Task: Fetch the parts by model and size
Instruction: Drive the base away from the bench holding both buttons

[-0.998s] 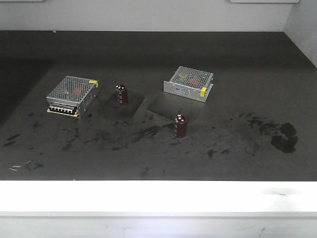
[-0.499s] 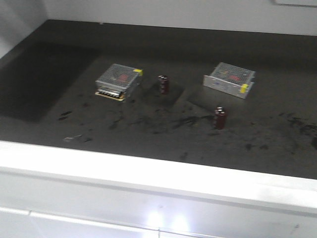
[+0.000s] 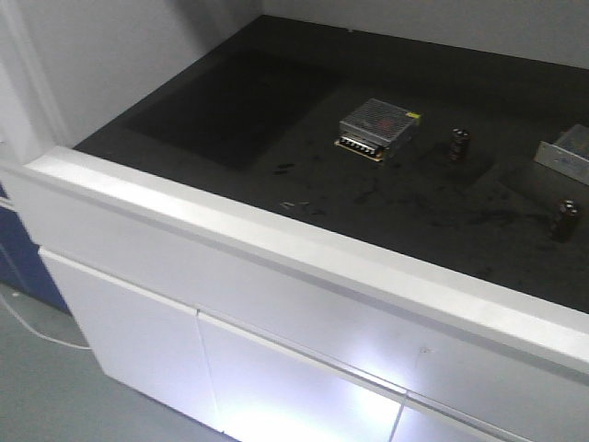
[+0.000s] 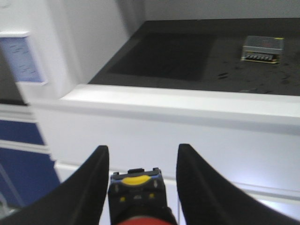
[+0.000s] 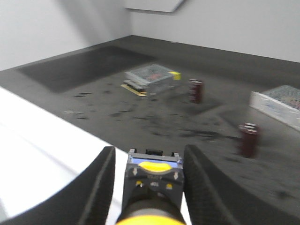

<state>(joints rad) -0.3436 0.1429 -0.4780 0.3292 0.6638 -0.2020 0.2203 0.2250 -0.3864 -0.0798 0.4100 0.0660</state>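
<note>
In the left wrist view my left gripper (image 4: pixel 143 151) is shut on the red-capped part (image 4: pixel 137 191). Its black body and blue-grey base point forward between the black fingers (image 4: pixel 91 187), and the red cap shows at the bottom edge. In the right wrist view my right gripper (image 5: pixel 150 150) is shut on the yellow-capped part (image 5: pixel 153 180), held the same way, hovering over the white counter edge (image 5: pixel 42 140). Neither gripper shows in the front view.
On the dark worktop (image 3: pixel 239 110) lie a silver perforated box (image 3: pixel 379 127), a second one (image 3: pixel 566 147) at the right edge, and two maroon capacitors (image 3: pixel 459 144) (image 3: pixel 563 221). A white counter rim (image 3: pixel 276 230) and cabinet doors (image 3: pixel 138 341) stand in front, and a white wall (image 3: pixel 101 55) to the left.
The front view has swung and pulled back. The worktop objects have shifted to the upper right, and the white rim and cabinet front now fill the lower frame.
</note>
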